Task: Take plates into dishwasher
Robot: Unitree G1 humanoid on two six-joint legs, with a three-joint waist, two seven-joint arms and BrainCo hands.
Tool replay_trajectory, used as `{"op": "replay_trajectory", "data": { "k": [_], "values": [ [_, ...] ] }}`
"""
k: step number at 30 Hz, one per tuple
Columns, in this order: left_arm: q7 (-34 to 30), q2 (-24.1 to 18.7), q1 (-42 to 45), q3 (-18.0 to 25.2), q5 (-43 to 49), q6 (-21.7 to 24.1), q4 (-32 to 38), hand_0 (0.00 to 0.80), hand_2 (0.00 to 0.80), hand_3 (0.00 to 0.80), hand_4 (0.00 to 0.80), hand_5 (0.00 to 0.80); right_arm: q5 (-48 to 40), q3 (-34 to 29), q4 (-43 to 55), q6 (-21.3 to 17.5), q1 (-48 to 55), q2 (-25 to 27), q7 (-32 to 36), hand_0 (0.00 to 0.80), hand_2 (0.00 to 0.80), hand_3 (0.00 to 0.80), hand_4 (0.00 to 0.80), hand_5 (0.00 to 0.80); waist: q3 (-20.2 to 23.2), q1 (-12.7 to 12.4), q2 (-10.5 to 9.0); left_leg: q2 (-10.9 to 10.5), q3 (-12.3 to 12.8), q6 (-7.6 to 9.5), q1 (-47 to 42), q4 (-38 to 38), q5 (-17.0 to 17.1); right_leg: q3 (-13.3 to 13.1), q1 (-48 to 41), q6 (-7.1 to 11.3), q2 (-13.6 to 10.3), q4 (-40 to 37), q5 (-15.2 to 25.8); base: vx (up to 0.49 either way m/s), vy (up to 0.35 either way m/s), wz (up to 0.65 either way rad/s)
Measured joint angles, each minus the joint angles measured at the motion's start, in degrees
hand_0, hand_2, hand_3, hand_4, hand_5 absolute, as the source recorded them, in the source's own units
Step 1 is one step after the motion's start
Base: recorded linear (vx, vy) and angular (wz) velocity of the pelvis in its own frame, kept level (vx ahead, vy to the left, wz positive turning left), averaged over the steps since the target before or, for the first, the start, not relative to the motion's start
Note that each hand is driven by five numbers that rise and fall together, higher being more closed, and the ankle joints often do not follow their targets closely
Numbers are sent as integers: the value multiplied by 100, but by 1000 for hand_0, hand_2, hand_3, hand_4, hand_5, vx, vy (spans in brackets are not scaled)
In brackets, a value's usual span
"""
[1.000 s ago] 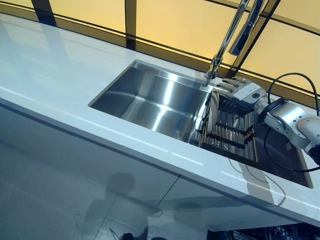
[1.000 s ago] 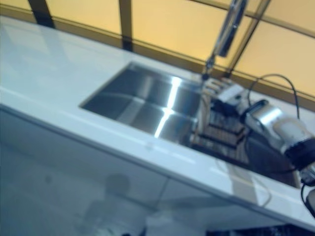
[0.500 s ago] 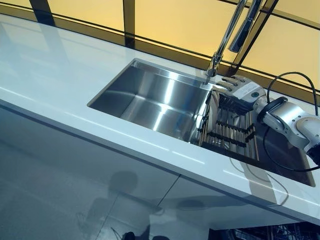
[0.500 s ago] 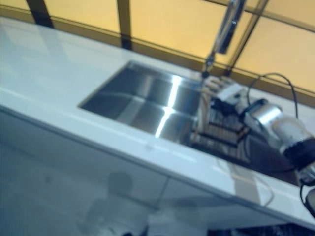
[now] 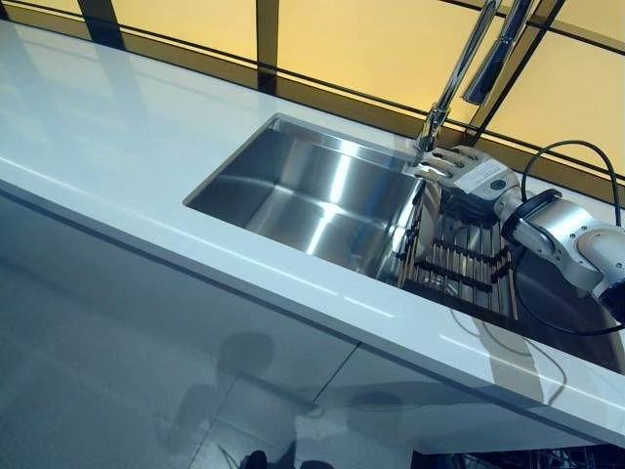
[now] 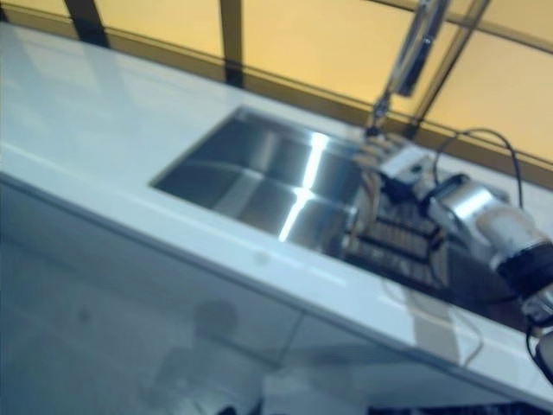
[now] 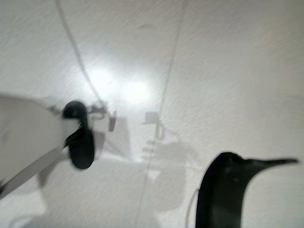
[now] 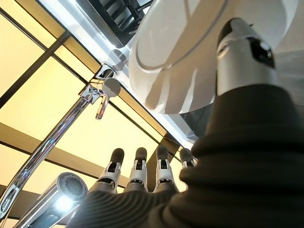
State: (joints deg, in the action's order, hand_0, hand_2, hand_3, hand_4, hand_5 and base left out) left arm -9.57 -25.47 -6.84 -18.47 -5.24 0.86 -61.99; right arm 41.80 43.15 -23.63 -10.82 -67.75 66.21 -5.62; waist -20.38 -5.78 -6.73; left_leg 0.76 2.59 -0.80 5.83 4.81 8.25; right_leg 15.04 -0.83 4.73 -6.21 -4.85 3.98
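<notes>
A white tabletop (image 5: pixel 117 147) carries a steel sink (image 5: pixel 312 195) with a dish rack (image 5: pixel 459 264) at its right end. A white plate (image 8: pixel 190 57) stands at the rack's left edge. The right hand (image 5: pixel 469 176) reaches over it, thumb against the plate and fingers (image 8: pixel 137 166) straight, not clasping it. The left hand is out of sight.

I see one white plate (image 8: pixel 199 57) standing on edge in the dark rack (image 5: pixel 459 264), at its sink-side end.

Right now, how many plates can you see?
1: a white plate standing on edge in the drying rack at its sink end, by the right robot hand. Others may be hidden.
</notes>
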Motion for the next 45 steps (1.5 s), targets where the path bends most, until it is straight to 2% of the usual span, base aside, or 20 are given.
{"op": "replay_trajectory", "data": {
  "k": [9,18,31,42,45],
  "values": [
    [0,3,1,0,-1,-3,28,0,0,0,0,0,106,0,11,4,-1,-23,61,0,0,0,0,0,-1,-7,1,0,-11,0,7,0,1,10,1,2,2,0,-5,0,0,0],
    [0,2,-1,0,-3,5,35,0,0,0,0,0,801,39,-39,-1,0,-33,429,0,0,0,0,0,-20,-12,-1,-10,-104,-4,106,-2,18,116,53,1,5,0,-21,6,-10,5],
    [0,-9,-17,-3,-13,16,35,0,0,0,0,0,1848,41,-145,-136,1,-46,369,0,0,0,0,0,-55,-52,-38,-8,-100,-3,105,-2,26,117,53,1,7,0,-21,0,0,0],
    [1,-9,-30,-2,-128,30,46,0,0,0,0,0,2871,-79,-79,-142,-1,-274,166,0,0,0,0,0,-174,-89,-65,-10,-104,-2,169,-4,30,122,107,1,7,0,-21,-1,0,0],
    [2,-13,-37,-1,-220,53,119,0,0,0,0,0,3208,-71,-38,-297,0,-336,169,0,0,0,0,0,-221,-129,-63,-12,-103,-2,189,-4,30,123,132,1,6,-1,-21,0,0,0]
  ]
}}
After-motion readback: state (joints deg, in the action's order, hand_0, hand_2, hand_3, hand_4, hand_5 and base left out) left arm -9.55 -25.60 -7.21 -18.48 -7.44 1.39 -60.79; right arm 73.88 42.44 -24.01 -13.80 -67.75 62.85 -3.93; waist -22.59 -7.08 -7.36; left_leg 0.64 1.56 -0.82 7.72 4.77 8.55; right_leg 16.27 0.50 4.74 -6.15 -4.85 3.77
